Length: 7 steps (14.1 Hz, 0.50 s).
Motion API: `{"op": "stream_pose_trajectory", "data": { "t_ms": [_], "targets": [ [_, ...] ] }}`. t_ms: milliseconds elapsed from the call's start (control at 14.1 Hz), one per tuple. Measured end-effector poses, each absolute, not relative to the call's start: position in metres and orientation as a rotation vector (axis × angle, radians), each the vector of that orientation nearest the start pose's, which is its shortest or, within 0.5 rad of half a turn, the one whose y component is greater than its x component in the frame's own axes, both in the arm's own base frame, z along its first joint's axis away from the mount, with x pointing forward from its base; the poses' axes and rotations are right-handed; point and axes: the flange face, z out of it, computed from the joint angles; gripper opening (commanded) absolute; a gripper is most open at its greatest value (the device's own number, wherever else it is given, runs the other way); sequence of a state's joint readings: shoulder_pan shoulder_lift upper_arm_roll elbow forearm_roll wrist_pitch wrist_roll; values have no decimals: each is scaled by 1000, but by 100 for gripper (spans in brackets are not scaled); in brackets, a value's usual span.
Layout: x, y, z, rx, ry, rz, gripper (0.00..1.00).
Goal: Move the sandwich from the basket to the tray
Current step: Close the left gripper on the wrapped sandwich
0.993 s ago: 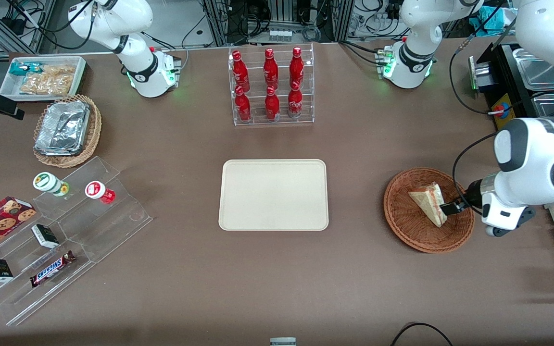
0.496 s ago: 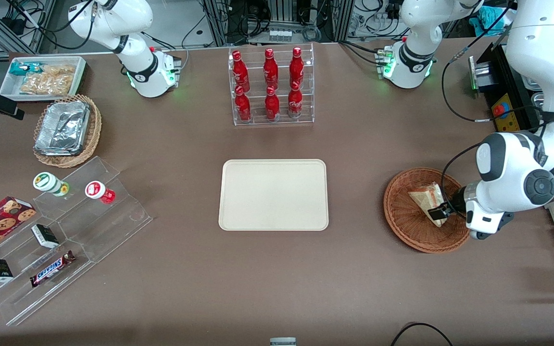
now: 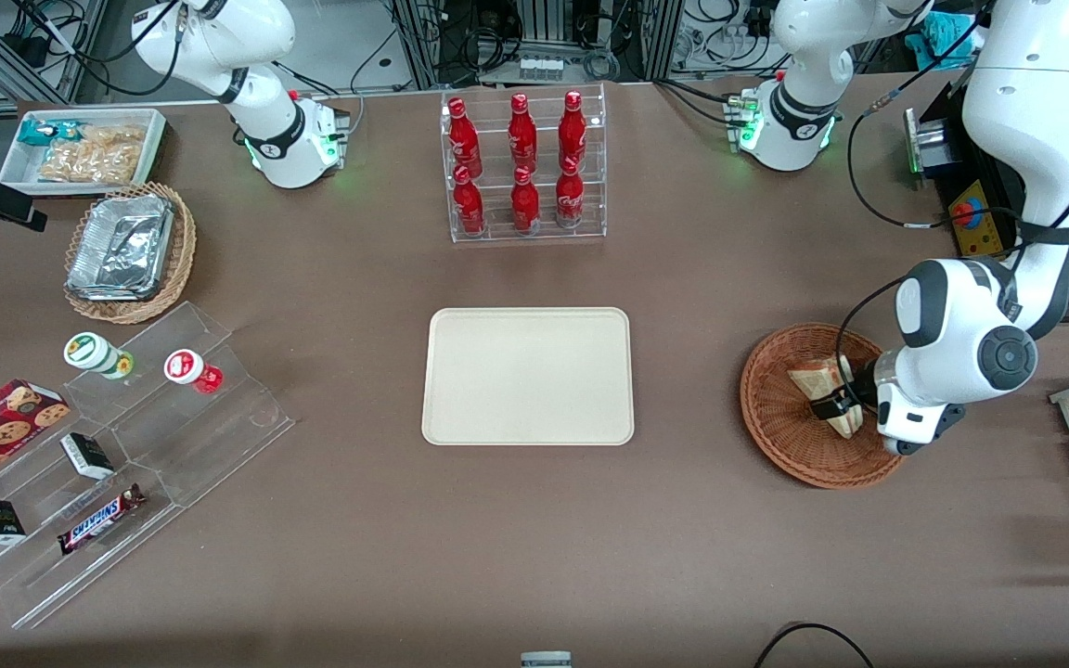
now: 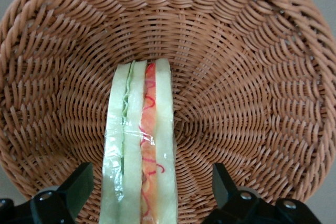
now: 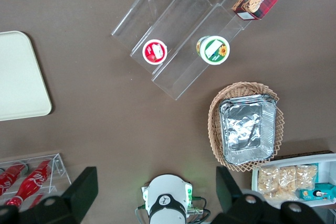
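Sandwich (image 4: 139, 145) lies in the basket (image 4: 247, 93), resting on one edge with its layered cut edge up toward the wrist camera; clear wrap shows as a band across the filling. Basket sits toward the working arm's end of the table, well apart from the tray (image 3: 527, 376), which is bare.

Gripper (image 4: 149, 190) hangs low over the basket, fingers (image 4: 79, 184) spread wide, one on each side of the wedge and neither touching it. Wedge sits closer to one finger than to the other, so it is not centred in the gap.

Step in hand, as judged: approach and grasp. To do it well:
- shift sideways so the wedge is midway between the fingers before closing; otherwise the nearer finger will push it across the weave.
- close across the two bread faces, not the pointed end.
- squeeze lightly; the bread looks soft and the wrap likely slippery.
- lift straight up to clear the basket's sloping wall before travelling toward the tray.

Risk: wedge tipping or sliding on the weave.
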<state>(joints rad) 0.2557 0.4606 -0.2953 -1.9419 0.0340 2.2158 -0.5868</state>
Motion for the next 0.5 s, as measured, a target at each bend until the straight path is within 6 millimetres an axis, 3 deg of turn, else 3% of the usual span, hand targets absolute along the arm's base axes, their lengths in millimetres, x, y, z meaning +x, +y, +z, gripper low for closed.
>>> {"op": "stream_pose_trajectory", "data": {
  "t_ms": [142,213,496],
  "targets": [
    [599,-18,233,-3058,-853,318,98],
    [597,-18,229,-3060,-857,314,87],
    [591,-20,212,-3054,-891,316,21]
  ]
}}
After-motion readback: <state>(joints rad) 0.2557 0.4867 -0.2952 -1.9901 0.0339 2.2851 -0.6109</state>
